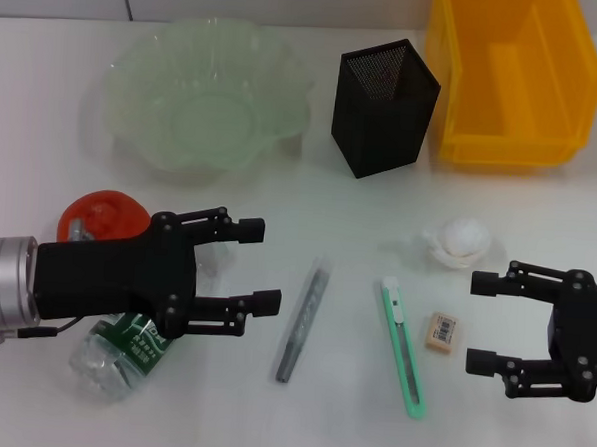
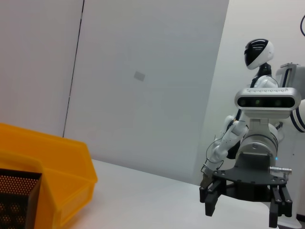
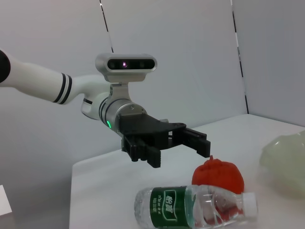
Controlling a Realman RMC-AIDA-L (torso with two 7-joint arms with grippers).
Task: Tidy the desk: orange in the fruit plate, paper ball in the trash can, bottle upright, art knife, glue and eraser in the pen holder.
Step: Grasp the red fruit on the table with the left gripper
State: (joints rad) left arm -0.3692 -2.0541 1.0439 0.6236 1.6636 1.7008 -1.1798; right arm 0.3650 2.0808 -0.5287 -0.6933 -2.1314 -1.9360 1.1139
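Note:
My left gripper [image 1: 266, 264] is open and empty, hovering over a clear bottle with a green label [image 1: 122, 349] that lies on its side at the front left. A red-orange orange [image 1: 99, 213] sits just behind it. My right gripper [image 1: 477, 323] is open and empty at the front right, beside a tan eraser [image 1: 444, 329]. A green art knife [image 1: 404, 347] and a grey glue stick [image 1: 301, 324] lie between the grippers. A white paper ball [image 1: 460, 240] lies behind the eraser. The right wrist view shows the left gripper [image 3: 205, 145], the bottle [image 3: 195, 207] and the orange [image 3: 218, 174].
A pale green glass fruit plate [image 1: 200, 93] stands at the back left, a black mesh pen holder [image 1: 385, 108] at the back middle, and a yellow bin [image 1: 511, 79] at the back right. The left wrist view shows the bin [image 2: 57, 176] and my right gripper [image 2: 242, 214].

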